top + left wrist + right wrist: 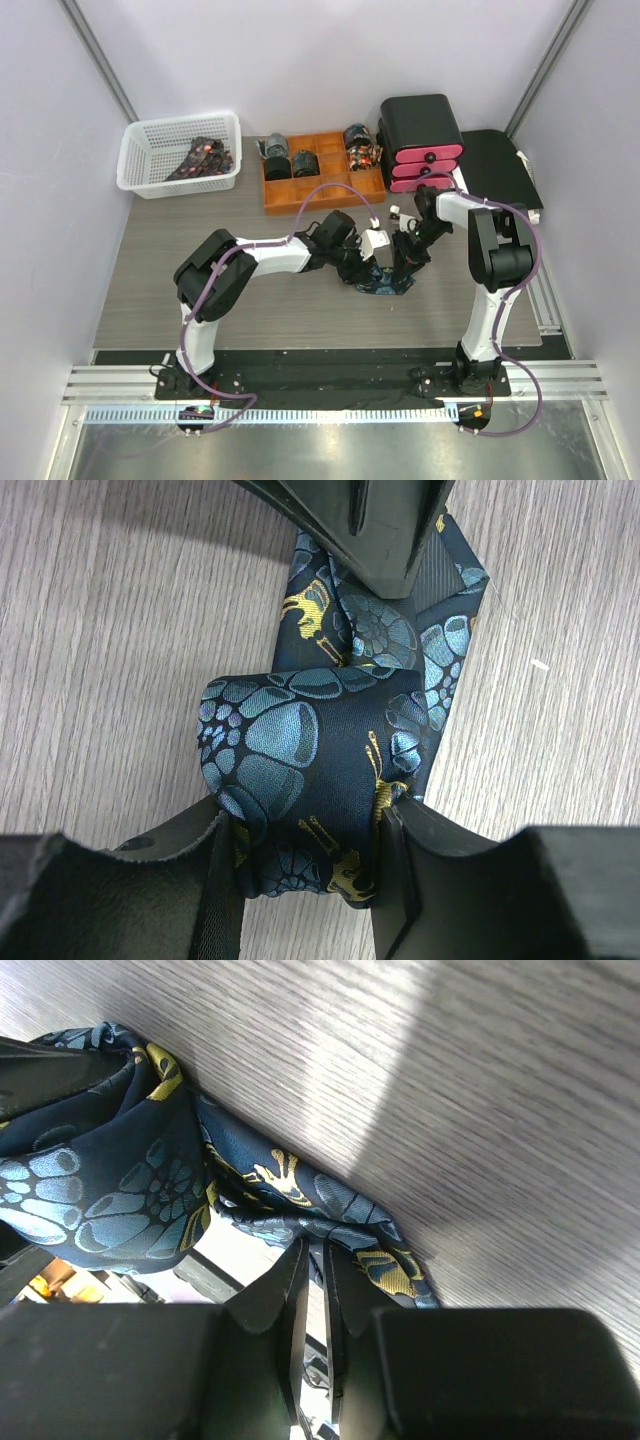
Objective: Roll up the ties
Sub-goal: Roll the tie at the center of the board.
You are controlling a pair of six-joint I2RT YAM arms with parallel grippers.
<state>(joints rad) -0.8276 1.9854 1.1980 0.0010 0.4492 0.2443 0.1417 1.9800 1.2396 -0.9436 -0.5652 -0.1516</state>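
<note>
A dark navy tie (385,287) with teal and gold patterns lies at the table's middle, between both grippers. In the left wrist view its coiled part (300,760) sits upright between my left gripper's fingers, and the left gripper (305,835) is shut on that roll from both sides. The loose tail (440,650) runs away from the roll under the right gripper's black fingers (385,530). In the right wrist view my right gripper (318,1257) is at the tie's tail (300,1210), its jaws nearly together. In the top view the left gripper (360,268) and right gripper (402,268) meet over the tie.
A white basket (140,150) at the back left holds loose ties (205,158). An orange compartment tray (290,195) behind the grippers holds several rolled ties (275,150). A black and pink drawer box (420,125) and a black pad (500,165) stand at the back right.
</note>
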